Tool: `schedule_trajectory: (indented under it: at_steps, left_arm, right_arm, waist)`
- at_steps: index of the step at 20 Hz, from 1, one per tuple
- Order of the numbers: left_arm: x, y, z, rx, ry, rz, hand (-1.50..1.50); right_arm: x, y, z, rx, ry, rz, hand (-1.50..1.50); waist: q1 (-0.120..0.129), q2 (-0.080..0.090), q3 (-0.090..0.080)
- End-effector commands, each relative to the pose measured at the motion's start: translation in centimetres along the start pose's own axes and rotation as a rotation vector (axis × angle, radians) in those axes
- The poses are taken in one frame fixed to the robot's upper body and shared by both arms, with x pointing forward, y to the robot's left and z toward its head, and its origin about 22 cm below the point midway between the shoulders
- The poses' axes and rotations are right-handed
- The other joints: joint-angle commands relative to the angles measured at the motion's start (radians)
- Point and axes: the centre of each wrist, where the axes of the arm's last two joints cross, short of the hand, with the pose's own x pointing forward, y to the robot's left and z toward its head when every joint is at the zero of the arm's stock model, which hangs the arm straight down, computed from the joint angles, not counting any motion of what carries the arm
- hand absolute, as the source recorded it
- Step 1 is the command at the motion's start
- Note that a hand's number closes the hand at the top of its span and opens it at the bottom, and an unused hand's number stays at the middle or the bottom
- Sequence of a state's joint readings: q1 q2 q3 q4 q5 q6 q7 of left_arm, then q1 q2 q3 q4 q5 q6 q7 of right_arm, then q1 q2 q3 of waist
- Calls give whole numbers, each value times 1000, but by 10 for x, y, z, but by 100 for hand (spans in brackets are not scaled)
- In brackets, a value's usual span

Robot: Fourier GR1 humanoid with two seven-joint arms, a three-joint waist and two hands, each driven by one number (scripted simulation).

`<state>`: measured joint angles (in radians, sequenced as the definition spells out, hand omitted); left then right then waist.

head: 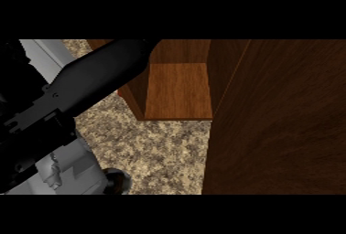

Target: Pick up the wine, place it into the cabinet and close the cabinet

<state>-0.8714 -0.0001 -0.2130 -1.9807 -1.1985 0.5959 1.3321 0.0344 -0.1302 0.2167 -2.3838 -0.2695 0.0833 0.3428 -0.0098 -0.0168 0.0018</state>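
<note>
— Spotting the wine anywhere near the cabinet (179, 91)?
— Not making it out
— Left hand (94, 77) grasping or released?
— Cannot tell; stretching dark across the open cabinet's left side, just before its shelf

— What lies under everything here?

— A speckled beige-and-brown granite counter top (155, 141), running from upper left to the lower middle.

— And beside that counter?

— A pale grey flat surface (44, 50) borders it at the upper left. To the counter's right, a broad dark brown wooden panel (283, 123) rises, dimly lit; its grain runs lengthwise.
</note>
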Motion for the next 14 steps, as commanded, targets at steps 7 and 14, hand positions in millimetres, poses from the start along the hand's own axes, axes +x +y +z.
schedule_trajectory:
  at_steps: [7, 14]
  left_arm:
    - [15, 9, -7, -1, 155, -68, -150]
    - [2, 19, -8, -6, 198, -88, -150]
  right_arm:
    - [18, 7, 5, -57, -3, 38, -150]
    - [29, 0, -1, -67, 3, 42, -150]
  waist:
    - [0, 0, 0]
    - [4, 4, -1]
